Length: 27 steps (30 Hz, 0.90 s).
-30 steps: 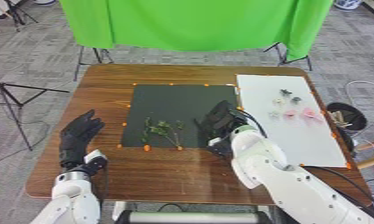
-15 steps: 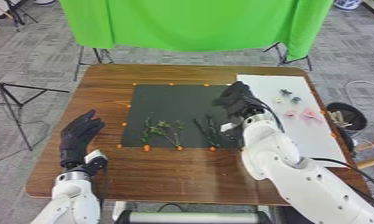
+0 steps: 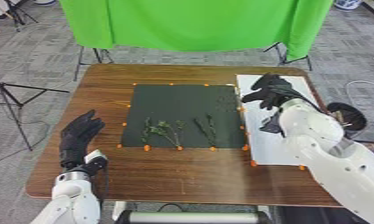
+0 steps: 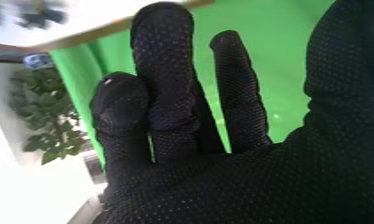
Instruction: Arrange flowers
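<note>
In the head view my right hand is over the upper part of the white sheet, hiding the flowers there along with its arm. Its fingers are spread and hold nothing; in the right wrist view the hand is open, with a blurred dark flower on the sheet beyond it. Leafy green stems and, to their right, darker green sprigs lie on the lower half of the black mat. Open and relaxed, my left hand rests left of the mat.
Orange markers line the mat and the sheet on the brown table. A dark bin stands on the floor past the right edge. A green cloth hangs behind the table.
My right hand has moved from the mat's right side up and rightward over the white sheet. The darker sprigs are uncovered, while the flowers on the sheet have become hidden. The left hand stays still.
</note>
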Motion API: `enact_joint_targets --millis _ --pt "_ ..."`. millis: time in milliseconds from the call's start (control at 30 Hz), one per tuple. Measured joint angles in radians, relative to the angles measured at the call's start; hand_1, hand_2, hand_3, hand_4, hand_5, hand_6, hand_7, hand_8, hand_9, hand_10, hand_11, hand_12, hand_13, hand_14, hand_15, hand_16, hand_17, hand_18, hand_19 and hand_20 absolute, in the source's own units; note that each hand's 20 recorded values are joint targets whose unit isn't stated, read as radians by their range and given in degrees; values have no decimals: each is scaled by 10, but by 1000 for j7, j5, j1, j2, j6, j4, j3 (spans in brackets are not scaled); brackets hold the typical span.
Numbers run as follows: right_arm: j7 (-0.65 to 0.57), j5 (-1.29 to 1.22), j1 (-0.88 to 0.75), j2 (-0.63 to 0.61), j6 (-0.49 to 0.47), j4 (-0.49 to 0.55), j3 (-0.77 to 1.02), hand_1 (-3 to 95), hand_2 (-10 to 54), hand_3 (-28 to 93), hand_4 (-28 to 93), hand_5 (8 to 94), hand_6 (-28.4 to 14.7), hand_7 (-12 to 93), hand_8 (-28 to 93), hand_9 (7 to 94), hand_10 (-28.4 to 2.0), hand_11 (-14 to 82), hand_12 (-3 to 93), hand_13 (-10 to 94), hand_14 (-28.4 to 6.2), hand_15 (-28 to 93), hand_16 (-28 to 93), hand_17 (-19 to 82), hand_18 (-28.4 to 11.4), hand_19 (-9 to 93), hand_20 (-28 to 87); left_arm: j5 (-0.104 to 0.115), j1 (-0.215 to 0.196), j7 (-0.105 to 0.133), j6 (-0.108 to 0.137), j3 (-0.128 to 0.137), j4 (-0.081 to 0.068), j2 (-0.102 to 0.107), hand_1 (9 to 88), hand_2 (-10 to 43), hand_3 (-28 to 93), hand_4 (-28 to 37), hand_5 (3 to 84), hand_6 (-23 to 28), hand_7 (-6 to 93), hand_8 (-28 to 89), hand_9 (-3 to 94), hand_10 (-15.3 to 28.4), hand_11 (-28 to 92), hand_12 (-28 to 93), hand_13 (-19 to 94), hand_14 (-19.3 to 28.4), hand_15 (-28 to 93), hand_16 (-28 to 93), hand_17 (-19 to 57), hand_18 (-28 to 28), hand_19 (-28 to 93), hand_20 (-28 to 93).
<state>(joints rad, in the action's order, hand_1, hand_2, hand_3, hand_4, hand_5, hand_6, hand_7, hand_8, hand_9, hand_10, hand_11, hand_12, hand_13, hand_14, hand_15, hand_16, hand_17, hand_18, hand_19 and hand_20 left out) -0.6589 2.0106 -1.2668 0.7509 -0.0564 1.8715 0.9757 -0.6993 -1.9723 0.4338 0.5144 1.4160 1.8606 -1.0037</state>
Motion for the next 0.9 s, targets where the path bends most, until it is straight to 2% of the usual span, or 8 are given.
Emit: enact_joint_targets --millis 133,333,467,533,600,733,800,900 --pt "-22 18 -16 -5 -16 -27 -3 342 -95 660 -118 561 -10 101 -65 592 -193 142 229 767 -113 538 265 515 -174 884 356 1 0 16 3 -2 0 2 409 -20 705 -129 519 12 221 -102 486 129 269 118 422 150 272 -32 170 149 303 220" --pt "-41 26 -38 -12 -39 -49 4 347 -95 668 -115 561 -12 101 -63 597 -194 147 227 771 -111 536 263 517 -171 883 355 -1 2 73 17 -13 -6 10 543 -59 700 -88 446 -2 280 -128 349 93 292 101 354 113 251 -21 205 143 340 231" --pt "-47 28 -51 -17 -43 -53 9 357 -95 674 -115 564 -13 105 -62 603 -193 152 228 773 -110 534 262 522 -167 879 353 -20 4 87 14 -10 -30 10 546 -62 707 -82 440 -7 294 -138 347 90 297 97 359 116 269 -19 193 135 320 226" --pt "-48 30 -55 -19 -44 -55 12 369 -95 677 -114 565 -14 106 -63 604 -193 154 227 774 -108 533 262 523 -165 876 352 -21 3 112 21 -18 -38 16 543 -62 706 -81 442 -7 295 -141 350 91 296 94 363 119 279 -19 191 134 317 227" --pt "-49 32 -60 -21 -44 -56 16 376 -95 682 -116 565 -13 107 -63 605 -192 156 226 775 -107 533 261 523 -165 876 352 -3 11 165 62 -51 -33 47 531 -63 709 -80 447 -7 295 -142 364 95 297 93 375 125 287 -21 189 133 315 228" --pt "-53 41 -66 -24 -45 -59 22 383 -95 691 -118 567 -12 110 -62 607 -192 158 225 777 -103 531 260 525 -164 874 352 84 35 261 193 -143 -4 126 511 -60 711 -80 462 -5 288 -141 393 103 298 94 395 135 299 -25 186 134 312 229" --pt "-53 47 -70 -26 -45 -60 25 384 -95 691 -121 567 -12 112 -63 607 -191 160 225 778 -103 531 261 525 -164 873 352 115 40 273 204 -158 0 136 504 -61 712 -81 468 -4 283 -138 404 106 296 95 399 137 302 -28 185 135 311 230" --pt "-54 56 -75 -29 -44 -61 29 386 -95 691 -124 567 -12 114 -64 610 -191 162 224 778 -104 531 262 526 -164 873 354 124 50 278 202 -169 1 136 497 -60 713 -83 473 -4 280 -135 412 108 295 97 404 140 305 -30 182 135 310 231"
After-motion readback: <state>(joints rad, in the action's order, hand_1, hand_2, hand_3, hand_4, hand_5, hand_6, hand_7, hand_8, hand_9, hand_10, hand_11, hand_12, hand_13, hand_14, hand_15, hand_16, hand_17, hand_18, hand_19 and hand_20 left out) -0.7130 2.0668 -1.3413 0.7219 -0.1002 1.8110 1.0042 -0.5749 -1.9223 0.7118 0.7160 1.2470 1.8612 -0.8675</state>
